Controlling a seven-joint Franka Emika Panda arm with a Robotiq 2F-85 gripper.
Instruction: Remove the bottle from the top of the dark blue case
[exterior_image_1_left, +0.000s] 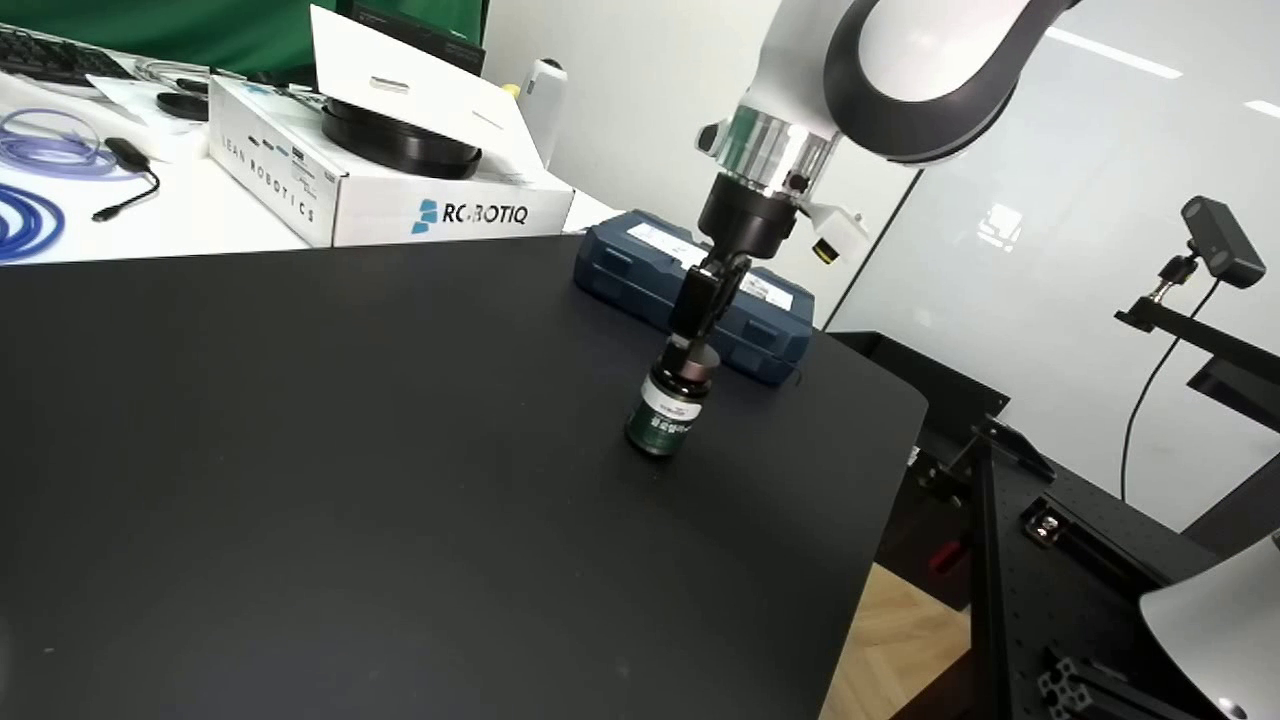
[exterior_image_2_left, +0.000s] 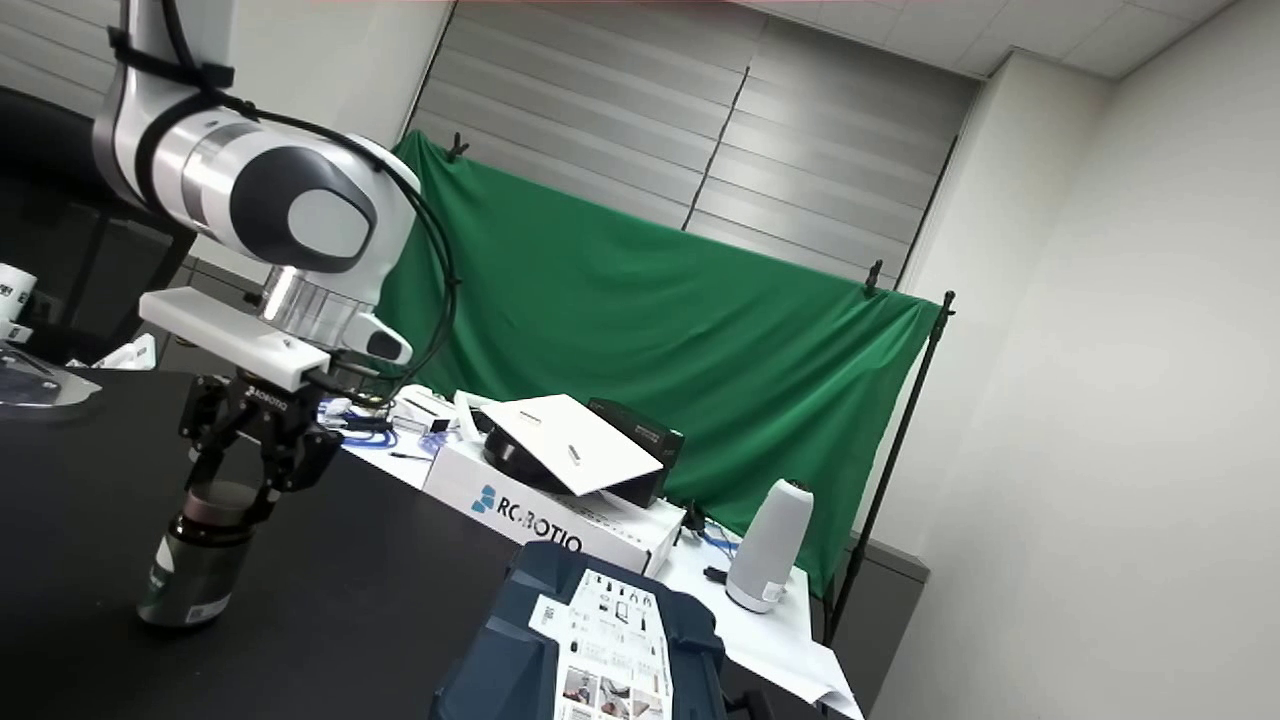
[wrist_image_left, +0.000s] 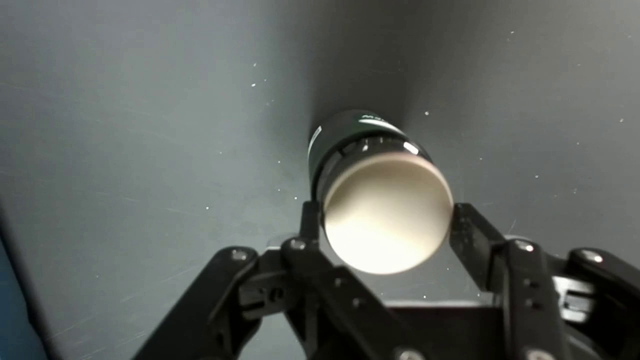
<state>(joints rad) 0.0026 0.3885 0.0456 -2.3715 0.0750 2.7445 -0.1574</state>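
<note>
the small dark bottle (exterior_image_1_left: 668, 405) is off the dark blue case (exterior_image_1_left: 655, 290): in an exterior view it is on the near side of the case, over the black surface (exterior_image_1_left: 350, 450), and whether its base rests there or floats just above i cannot tell. the jaws point down at it, parted by no more than the breadth of its cap (wrist_image_left: 389, 215), one against each side in the wrist view; they seem to have hold of it, though a light touch might look the same. the cap is a sensible place to grip, since it leaves the base free to meet the surface first and puts the jaws well above it. the bottle looks slanted in both exterior views, but so does much around it, so i take it as roughly upright. the case lies flat, apart from the bottle, which gives room for setting it down. on the far left, the white robotiq cardboard box (exterior_image_1_left: 455, 215) carries a black disc (exterior_image_1_left: 400, 145) and a slanting white panel (exterior_image_1_left: 420, 75), probably parked out of the way. what remains, i judge, is to settle the base, part the jaws and lift straight up; a sideways pull could tip it.
</note>
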